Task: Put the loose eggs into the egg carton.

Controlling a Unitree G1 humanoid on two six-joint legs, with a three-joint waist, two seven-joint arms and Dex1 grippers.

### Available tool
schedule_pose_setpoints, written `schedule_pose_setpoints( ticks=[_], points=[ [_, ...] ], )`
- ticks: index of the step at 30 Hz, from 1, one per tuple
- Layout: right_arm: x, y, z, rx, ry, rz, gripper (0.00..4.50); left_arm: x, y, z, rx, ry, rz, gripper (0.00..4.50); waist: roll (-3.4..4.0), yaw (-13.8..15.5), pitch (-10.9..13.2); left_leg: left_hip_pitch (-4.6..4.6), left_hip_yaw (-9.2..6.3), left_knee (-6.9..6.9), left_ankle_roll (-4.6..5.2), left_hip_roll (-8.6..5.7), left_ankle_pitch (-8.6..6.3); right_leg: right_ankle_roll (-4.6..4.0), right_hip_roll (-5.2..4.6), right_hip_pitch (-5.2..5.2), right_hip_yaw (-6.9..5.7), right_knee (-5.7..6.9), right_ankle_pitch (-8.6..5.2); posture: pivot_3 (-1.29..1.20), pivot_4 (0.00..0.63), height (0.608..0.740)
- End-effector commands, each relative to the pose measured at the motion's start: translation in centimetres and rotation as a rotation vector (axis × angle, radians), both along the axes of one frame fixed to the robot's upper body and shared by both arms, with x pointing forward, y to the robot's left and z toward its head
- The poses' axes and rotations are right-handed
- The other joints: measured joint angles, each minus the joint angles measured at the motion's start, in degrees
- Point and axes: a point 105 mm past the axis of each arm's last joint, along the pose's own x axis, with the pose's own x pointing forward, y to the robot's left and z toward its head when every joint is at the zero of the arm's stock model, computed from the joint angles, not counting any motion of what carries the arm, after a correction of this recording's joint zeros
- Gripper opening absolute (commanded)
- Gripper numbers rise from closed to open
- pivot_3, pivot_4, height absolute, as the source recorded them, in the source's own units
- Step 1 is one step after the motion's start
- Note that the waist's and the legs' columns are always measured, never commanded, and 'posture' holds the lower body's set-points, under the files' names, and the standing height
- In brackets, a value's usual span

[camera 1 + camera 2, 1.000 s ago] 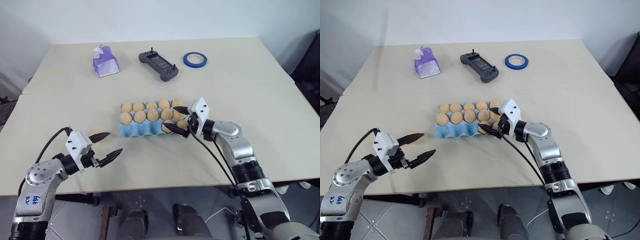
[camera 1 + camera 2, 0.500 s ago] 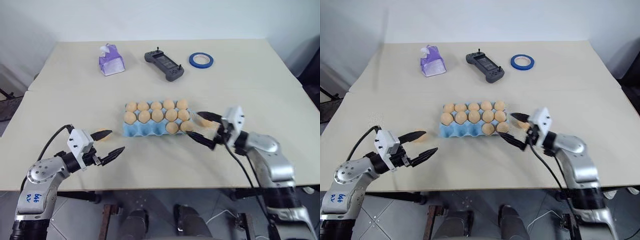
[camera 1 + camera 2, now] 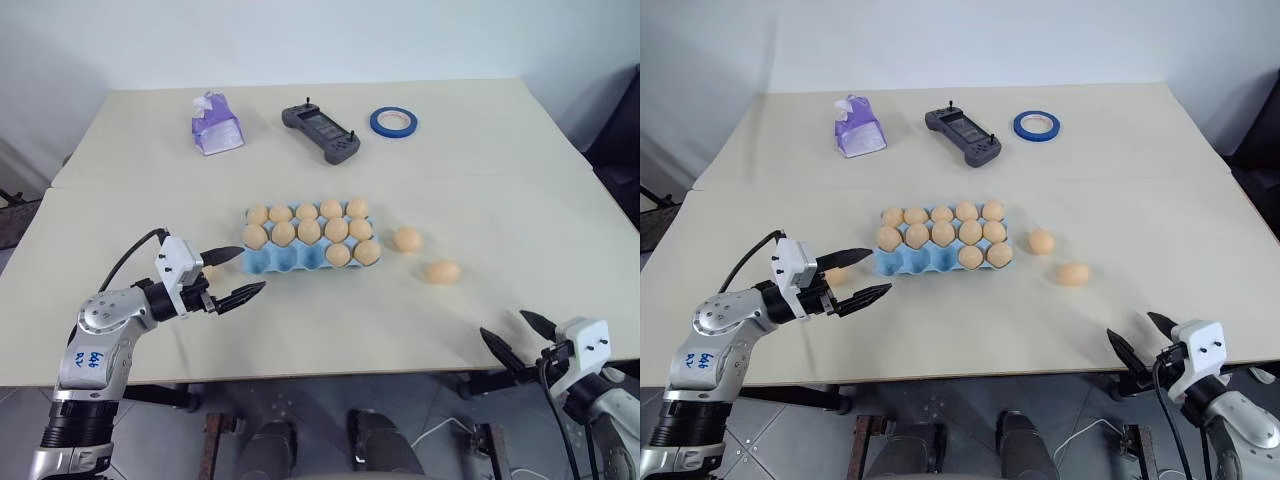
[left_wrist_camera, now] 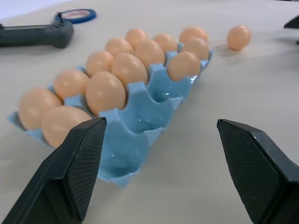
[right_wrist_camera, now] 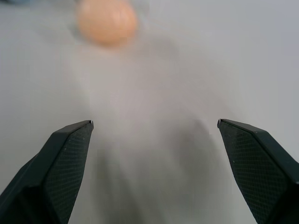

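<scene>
Two eggs [image 3: 407, 239] lie right of the carton [image 3: 292, 261]: light, smooth, brittle; pinch one gently across its middle. Left gripper [image 3: 236, 274] and right gripper [image 3: 518, 335] both gape empty.

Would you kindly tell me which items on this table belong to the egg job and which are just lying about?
Job: egg carton; loose eggs, two on its right, one on its left.
Lying about: tissue pack; controller; tape roll.
</scene>
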Motion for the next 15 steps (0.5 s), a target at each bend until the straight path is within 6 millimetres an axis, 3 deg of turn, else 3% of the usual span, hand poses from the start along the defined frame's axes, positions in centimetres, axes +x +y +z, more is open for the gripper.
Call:
schedule_pose_setpoints(
  ticks=[1,7,15],
  points=[
    [2.1,1.2,2.3,-0.044,-0.092,0.091,4.47,-0.2,-0.2,0.6,0.022,-0.029,-0.042,4.03,0.00,-0.6,0.0,0.02,0.03,0.03,0.02,0.00,0.01,0.02,0.00,0.02,0.03,0.00,0.04,0.00,0.150,0.740],
    [6.5,3.7,4.2,-0.062,-0.109,0.260,4.47,-1.3,-1.3,0.3,0.036,-0.098,-0.102,4.03,-0.01,-0.8,0.0,0.16,0.17,0.04,0.07,0.07,0.07,0.00,0.07,0.05,0.10,0.02,0.15,0.00,0.150,0.740],
    [10.4,5.3,3.7,-0.073,-0.005,0.396,4.47,-2.1,-0.9,0.0,0.017,-0.101,-0.040,4.03,-0.01,-0.6,0.0,-0.11,0.11,0.05,0.04,0.05,0.04,0.07,0.01,-0.13,0.06,-0.05,0.22,0.00,0.150,0.740]
  ],
)
